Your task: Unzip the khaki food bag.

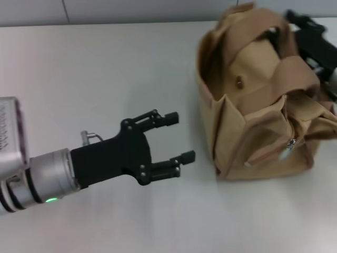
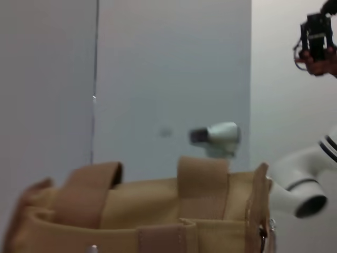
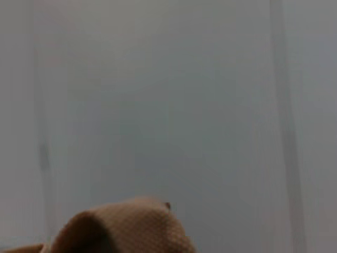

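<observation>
The khaki food bag (image 1: 263, 100) sits on the counter (image 1: 105, 68) with its zipper apparently part-open, left gripper (image 1: 176, 138) released beside it, right gripper (image 1: 310, 39) behind it, grip unclear

A pale, glossy white bench (image 1: 95, 74) fills the head view, reflecting soft overhead light. Toward 12 o'clock its far edge meets a light grey panelled wall (image 1: 131, 10), with a thin vertical seam (image 2: 95, 79) between panels.

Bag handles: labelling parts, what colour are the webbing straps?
Darker brown than the tan canvas bag; handles show best in left wrist view.
</observation>
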`<action>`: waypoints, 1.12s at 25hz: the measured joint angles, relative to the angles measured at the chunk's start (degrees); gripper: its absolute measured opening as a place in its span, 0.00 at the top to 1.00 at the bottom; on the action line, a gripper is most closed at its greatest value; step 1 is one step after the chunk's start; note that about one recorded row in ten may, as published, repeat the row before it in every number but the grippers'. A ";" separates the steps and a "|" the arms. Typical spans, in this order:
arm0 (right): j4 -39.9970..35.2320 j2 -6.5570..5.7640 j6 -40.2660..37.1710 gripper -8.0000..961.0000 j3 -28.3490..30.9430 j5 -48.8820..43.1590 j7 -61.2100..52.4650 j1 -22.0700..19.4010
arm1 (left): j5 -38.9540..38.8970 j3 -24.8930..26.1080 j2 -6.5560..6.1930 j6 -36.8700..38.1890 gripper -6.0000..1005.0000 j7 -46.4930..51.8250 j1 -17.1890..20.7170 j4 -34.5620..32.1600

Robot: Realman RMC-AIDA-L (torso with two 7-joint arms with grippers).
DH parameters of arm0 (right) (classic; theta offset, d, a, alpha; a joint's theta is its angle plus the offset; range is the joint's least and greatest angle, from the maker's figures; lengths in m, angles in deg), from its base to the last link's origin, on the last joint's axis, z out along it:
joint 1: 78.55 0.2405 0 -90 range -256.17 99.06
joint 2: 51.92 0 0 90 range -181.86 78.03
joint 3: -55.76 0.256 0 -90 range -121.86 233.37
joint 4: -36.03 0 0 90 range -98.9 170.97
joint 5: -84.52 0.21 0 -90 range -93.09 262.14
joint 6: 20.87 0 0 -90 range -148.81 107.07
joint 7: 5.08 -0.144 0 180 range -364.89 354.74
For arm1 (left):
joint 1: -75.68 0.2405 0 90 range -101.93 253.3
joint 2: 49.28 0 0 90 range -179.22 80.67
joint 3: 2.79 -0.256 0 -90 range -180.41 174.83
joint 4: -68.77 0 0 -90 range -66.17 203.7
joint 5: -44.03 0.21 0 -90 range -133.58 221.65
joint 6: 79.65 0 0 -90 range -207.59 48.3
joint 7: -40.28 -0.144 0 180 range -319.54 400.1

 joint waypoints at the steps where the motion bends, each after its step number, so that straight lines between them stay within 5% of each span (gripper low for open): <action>1: 0.06 0.04 0.55 0.17 -1.50 -0.01 -0.74 0.95 | 0.00 0.00 0.00 0.00 0.22 0.00 0.00 0.00; 17: -1.39 0.29 0.34 0.17 -17.38 0.71 -4.61 9.17 | -0.17 -0.79 0.00 -0.61 0.22 -0.07 -0.35 0.81; 21: -6.23 0.11 -6.00 0.17 -17.06 7.84 -6.79 3.00 | -0.18 -0.39 -0.02 -0.27 0.22 -0.07 0.03 0.63; 28: -14.55 -0.11 -25.50 0.17 -17.45 15.08 -11.33 -16.72 | -0.23 0.53 -0.29 -0.34 0.22 -0.07 0.11 0.15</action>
